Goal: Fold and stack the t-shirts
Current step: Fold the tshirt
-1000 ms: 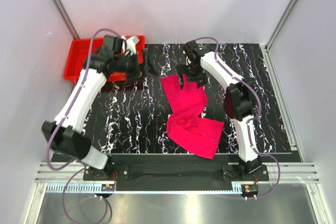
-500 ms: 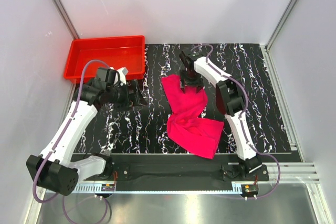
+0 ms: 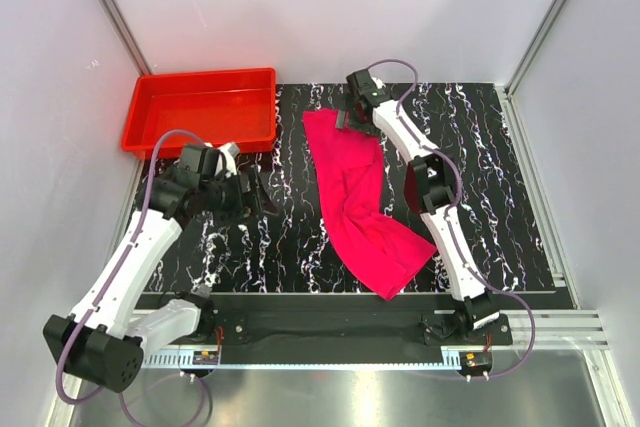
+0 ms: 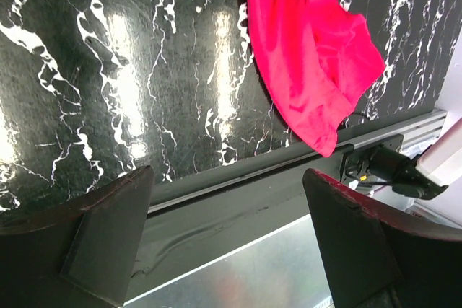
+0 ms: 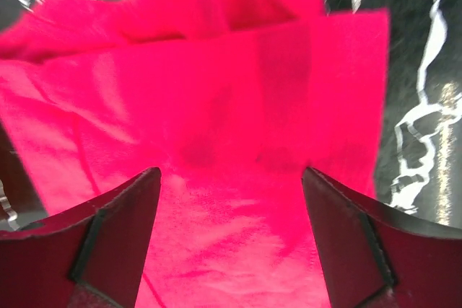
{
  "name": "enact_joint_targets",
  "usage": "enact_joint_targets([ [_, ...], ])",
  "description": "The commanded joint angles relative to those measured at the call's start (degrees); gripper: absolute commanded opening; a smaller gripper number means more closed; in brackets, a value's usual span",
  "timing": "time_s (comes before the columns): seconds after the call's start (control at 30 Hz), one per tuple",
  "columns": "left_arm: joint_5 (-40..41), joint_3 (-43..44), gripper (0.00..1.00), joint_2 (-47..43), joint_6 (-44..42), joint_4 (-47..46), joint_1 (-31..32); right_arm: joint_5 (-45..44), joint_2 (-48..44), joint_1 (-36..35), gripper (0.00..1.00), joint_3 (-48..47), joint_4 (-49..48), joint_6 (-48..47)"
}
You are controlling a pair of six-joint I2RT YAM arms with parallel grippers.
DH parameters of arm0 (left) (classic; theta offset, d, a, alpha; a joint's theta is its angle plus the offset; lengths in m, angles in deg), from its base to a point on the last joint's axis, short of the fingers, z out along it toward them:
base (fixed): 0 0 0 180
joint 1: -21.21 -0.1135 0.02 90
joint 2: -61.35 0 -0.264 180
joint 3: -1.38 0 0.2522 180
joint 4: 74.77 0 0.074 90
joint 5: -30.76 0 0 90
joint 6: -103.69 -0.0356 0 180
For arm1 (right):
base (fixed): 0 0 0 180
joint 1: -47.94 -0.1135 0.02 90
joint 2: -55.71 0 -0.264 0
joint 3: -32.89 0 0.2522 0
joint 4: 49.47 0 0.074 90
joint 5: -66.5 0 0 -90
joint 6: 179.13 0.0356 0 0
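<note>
The magenta-pink t-shirt (image 3: 355,197) lies crumpled in a long strip on the black marbled table, running from the far middle to the near right. My right gripper (image 3: 350,115) is over the shirt's far end. Its jaws stand wide apart with pink cloth (image 5: 216,106) spread beneath them, so the gripper (image 5: 231,171) is open. My left gripper (image 3: 262,192) is open and empty above bare table, left of the shirt. In the left wrist view the gripper (image 4: 227,171) faces the table's front edge, with the shirt's near end (image 4: 310,48) at upper right.
The red plastic tray (image 3: 200,75) stands at the far left corner, partly off the black mat, and holds nothing. White walls with metal posts enclose the table. The metal rail (image 3: 330,332) with the arm bases runs along the near edge.
The shirt's far end has been drawn toward the back, stretching the shirt longer. My right gripper moved to the far side. My left arm withdrew from the tray to mid-table.
</note>
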Motion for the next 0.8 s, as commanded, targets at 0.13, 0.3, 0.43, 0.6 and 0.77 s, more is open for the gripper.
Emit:
enact_joint_targets([
  [0.13,0.71,-3.26,0.91,2.43,4.25,-7.3,7.78,7.41,-16.83,0.94,0.91,0.54,6.74,-5.79],
  [0.3,-1.68,-7.05,0.88,5.5,14.18,-18.02,15.34,7.24,-37.3,1.82,0.92,24.01,9.74,-9.31],
  [0.43,0.94,-8.98,0.84,8.13,23.49,-25.33,22.72,11.19,-51.75,3.48,0.91,49.99,7.55,-9.93],
  [0.6,5.17,-11.01,0.74,15.78,38.96,-35.43,34.22,16.63,-66.16,5.6,0.88,70.69,2.2,-8.61],
  [0.77,11.23,-7.07,0.67,25.18,49.24,-37.83,44.07,17.43,-71.28,7.35,0.87,82.14,1.83,-8.78],
])
